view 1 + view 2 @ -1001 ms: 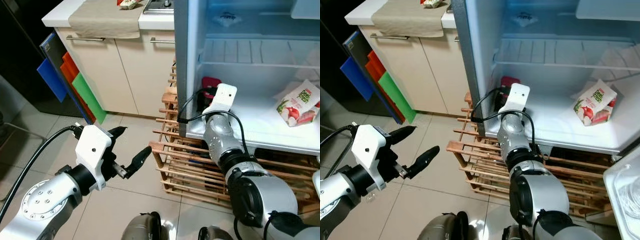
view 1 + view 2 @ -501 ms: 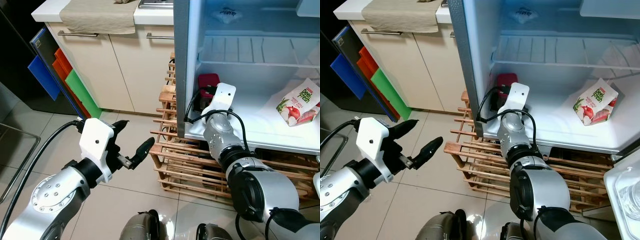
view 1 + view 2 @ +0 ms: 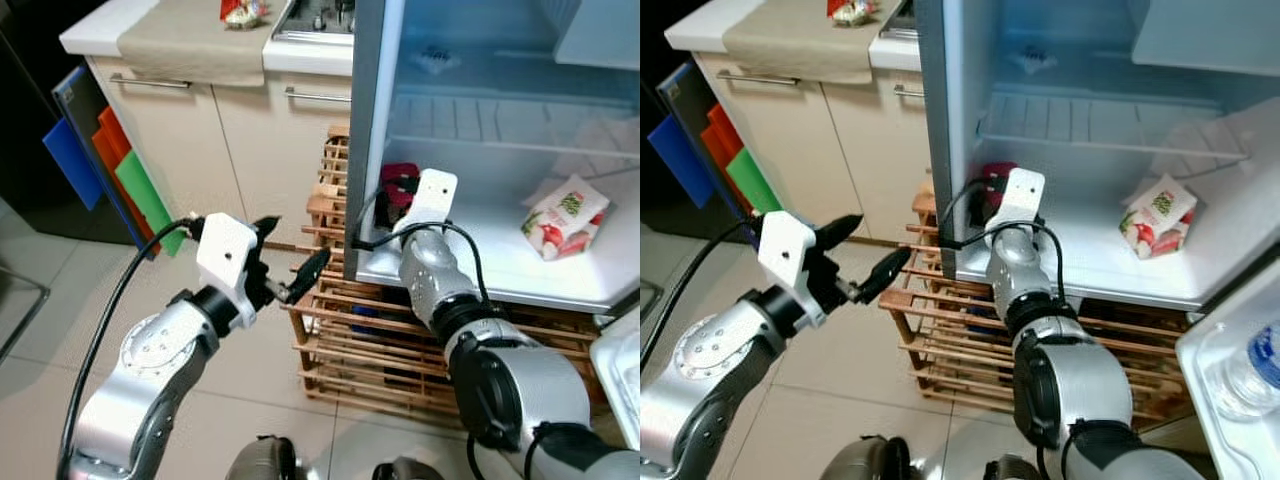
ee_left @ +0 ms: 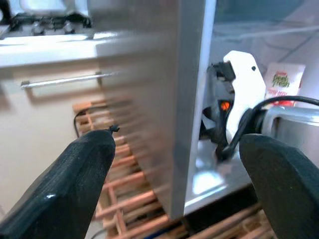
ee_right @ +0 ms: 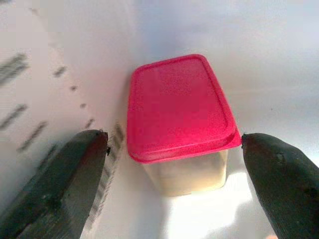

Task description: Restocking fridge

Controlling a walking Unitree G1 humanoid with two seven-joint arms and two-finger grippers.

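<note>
Red-lidded container (image 5: 180,112) partly hidden behind right pincer (image 5: 172,169).

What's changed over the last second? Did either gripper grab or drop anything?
The left gripper has risen and swung in toward the fridge's side wall, open and empty. The right gripper stays open inside the fridge, facing the red-lidded container. The carton remains on the shelf. Nothing grabbed or dropped.

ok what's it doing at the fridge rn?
Restocking. The right hand is inside the open fridge, fingers open on either side of a red-lidded container that sits on the shelf against the left wall; it isn't gripped. A carton lies further right on the same shelf. The left hand is open and empty outside, by the fridge's edge above the wooden rack.
</note>
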